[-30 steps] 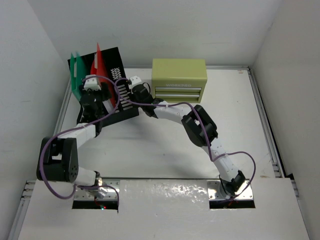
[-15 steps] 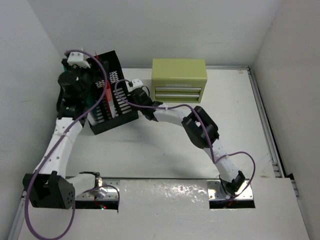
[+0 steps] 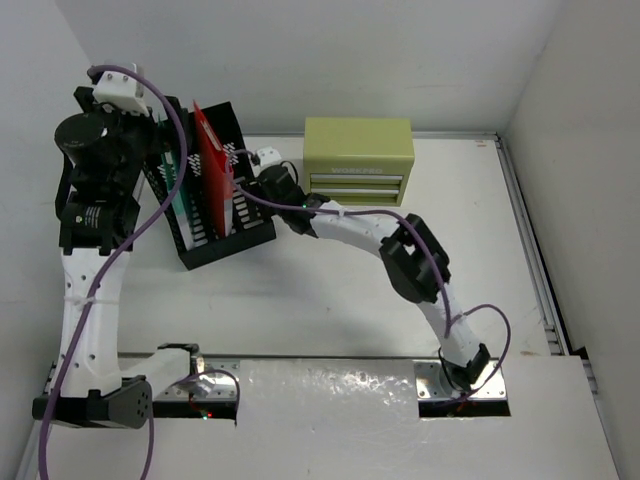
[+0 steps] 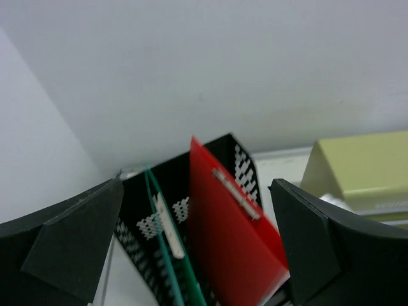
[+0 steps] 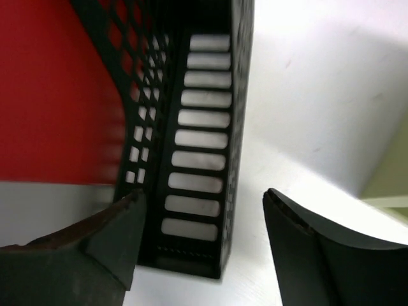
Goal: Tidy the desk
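On the white desk (image 3: 330, 290) stands a black slotted file rack (image 3: 250, 225) at the back left. A red folder (image 3: 213, 165) and a green folder (image 3: 172, 185) stand upright in it. My left arm (image 3: 95, 180) is raised high by the left wall. Its gripper (image 4: 197, 255) is open wide above the rack (image 4: 239, 159), pointing level toward the back wall, the red folder (image 4: 229, 248) and the green one (image 4: 169, 268) low in its view, holding nothing. My right gripper (image 3: 262, 178) is at the rack's right side, open (image 5: 201, 248), with the rack's slotted wall (image 5: 197, 159) just ahead between the fingers.
An olive-green drawer chest (image 3: 358, 160) sits at the back centre, right of the rack, also seen in the left wrist view (image 4: 363, 166). White walls close in the desk on three sides. Metal rails (image 3: 530, 250) run along its edges.
My left arm has risen and swung left, away from the folders, its jaws opening wide. My right gripper has opened off the rack's side. The rack turned slightly.
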